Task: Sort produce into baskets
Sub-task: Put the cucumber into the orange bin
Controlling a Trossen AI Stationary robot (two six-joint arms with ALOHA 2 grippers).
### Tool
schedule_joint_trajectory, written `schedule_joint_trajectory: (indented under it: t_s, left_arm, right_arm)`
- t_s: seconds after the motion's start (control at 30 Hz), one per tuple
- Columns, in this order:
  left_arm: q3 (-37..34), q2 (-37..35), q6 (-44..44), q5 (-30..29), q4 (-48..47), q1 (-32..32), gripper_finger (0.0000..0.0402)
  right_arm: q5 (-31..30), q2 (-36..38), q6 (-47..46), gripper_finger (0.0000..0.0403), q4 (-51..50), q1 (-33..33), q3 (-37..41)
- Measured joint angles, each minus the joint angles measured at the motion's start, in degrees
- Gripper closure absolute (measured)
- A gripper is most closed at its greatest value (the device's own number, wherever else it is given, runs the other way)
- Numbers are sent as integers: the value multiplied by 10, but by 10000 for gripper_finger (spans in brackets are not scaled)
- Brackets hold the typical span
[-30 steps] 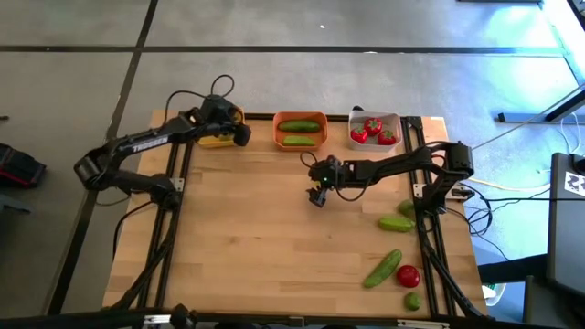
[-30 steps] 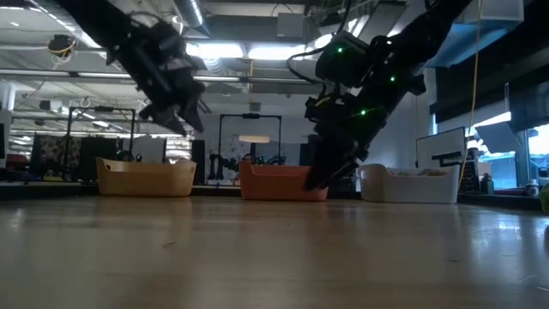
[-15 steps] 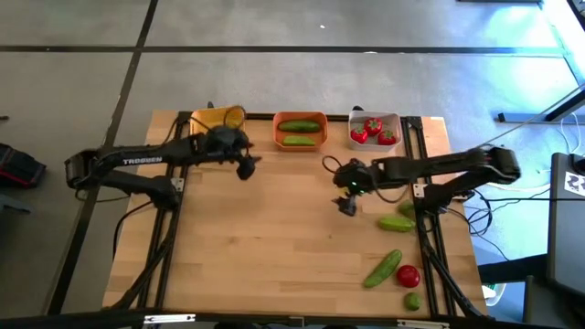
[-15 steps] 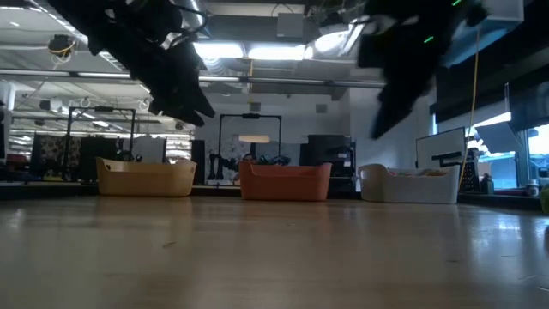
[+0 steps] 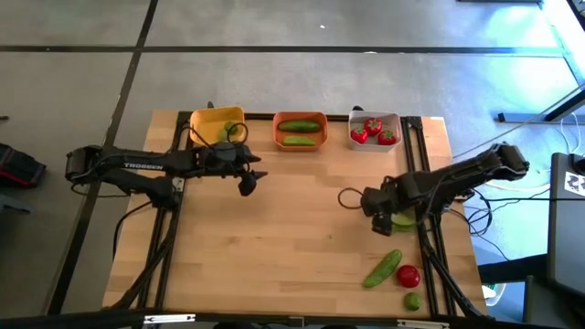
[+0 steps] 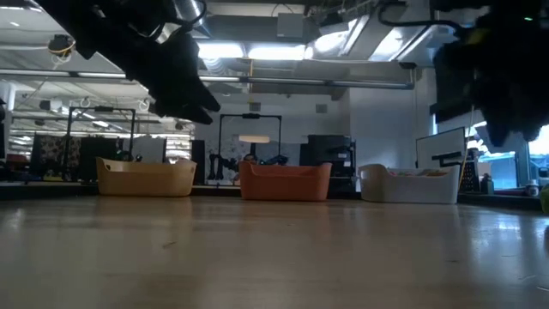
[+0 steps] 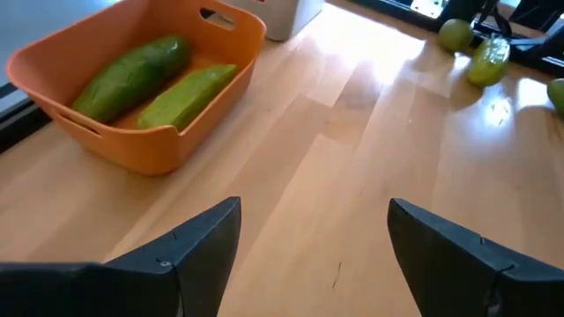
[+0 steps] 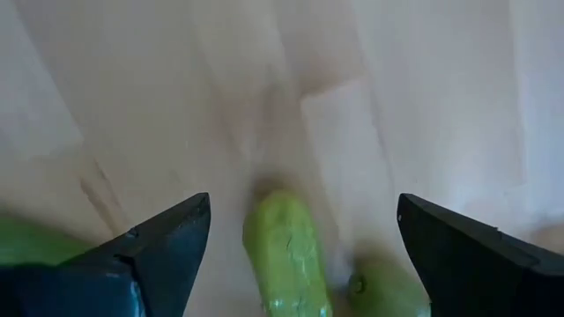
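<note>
A: Baskets? 
B: 3: yellow basket with 1 lime, orange basket with 2 cucumbers, white basket with tomatoes.

A: Grippers? 
B: Left gripper and right gripper both open, empty; right over a loose cucumber.

two dark arms, white lettering on the left, looped black cables, wedge-shaped fingers.

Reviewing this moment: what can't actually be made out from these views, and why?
- Cucumber under the right gripper: mostly covered by it in the high view; blurred in the right wrist view.
- Contents of the yellow basket, orange basket and white basket: hidden by their walls in the low view.
- Right gripper in the low view: dark blur cut by the picture's right edge.
- Lime near the table's front edge: too small for detail.
</note>
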State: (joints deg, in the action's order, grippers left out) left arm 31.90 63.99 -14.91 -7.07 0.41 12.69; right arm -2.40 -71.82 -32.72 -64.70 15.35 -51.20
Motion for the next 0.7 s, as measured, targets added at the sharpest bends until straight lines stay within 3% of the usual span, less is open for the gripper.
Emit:
schedule_joint_trajectory:
  t_s: [0.7]
  left_arm:
    - [0, 0, 0, -3, 33, -4, 121]
  right_arm:
    - [85, -5, -77, 52, 62, 16, 149]
